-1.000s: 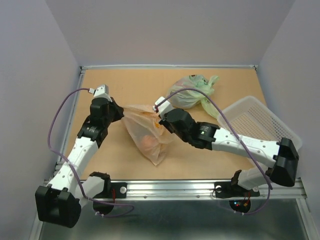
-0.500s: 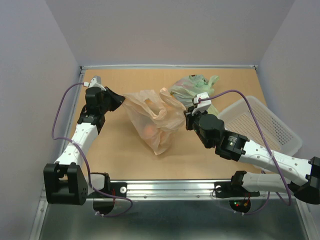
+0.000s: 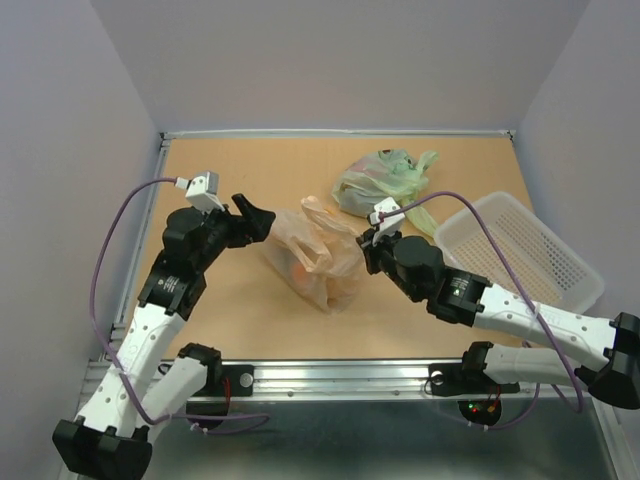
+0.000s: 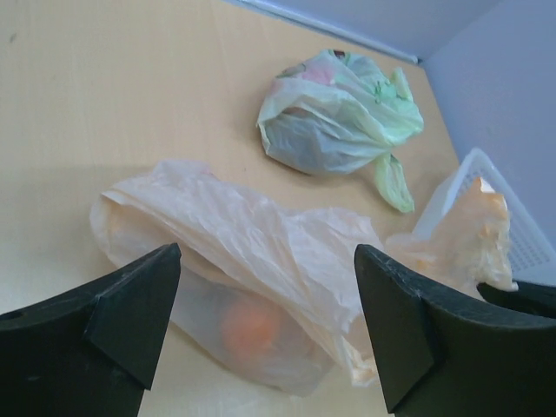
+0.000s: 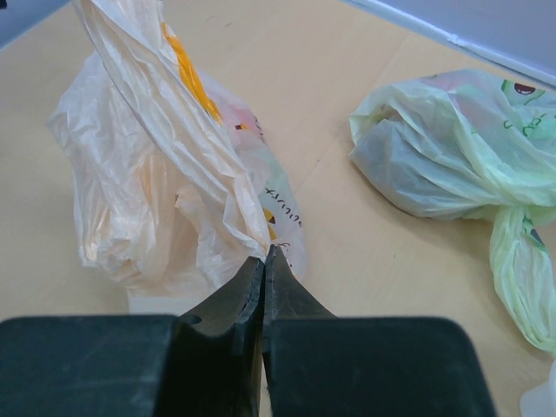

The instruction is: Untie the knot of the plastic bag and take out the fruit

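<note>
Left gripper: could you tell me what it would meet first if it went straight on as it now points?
Probably the plastic bag, which lies directly ahead of the open left gripper; how far off is hard to judge.

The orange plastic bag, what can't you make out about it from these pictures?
- Fruit: left wrist view, only an orange blur through the plastic bag film; kind and count unclear.
- Knot: right wrist view, crumpled folds above the shut right gripper hide whether it is tied.
- Top view: both too small.
</note>
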`<action>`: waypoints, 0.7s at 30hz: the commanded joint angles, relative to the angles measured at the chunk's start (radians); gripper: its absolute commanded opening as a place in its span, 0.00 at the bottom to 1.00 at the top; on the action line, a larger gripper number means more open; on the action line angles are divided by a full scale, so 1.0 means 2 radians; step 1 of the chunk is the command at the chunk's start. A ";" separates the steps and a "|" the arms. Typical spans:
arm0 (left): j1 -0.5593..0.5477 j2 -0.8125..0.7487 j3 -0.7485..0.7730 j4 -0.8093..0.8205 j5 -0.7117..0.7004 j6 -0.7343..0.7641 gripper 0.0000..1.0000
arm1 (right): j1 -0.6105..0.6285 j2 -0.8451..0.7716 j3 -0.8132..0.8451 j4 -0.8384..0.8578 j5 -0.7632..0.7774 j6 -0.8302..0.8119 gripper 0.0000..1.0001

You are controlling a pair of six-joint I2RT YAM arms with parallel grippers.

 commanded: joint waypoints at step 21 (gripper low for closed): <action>-0.220 0.221 0.151 -0.097 -0.285 0.025 0.93 | -0.001 0.007 0.005 0.031 -0.041 -0.044 0.00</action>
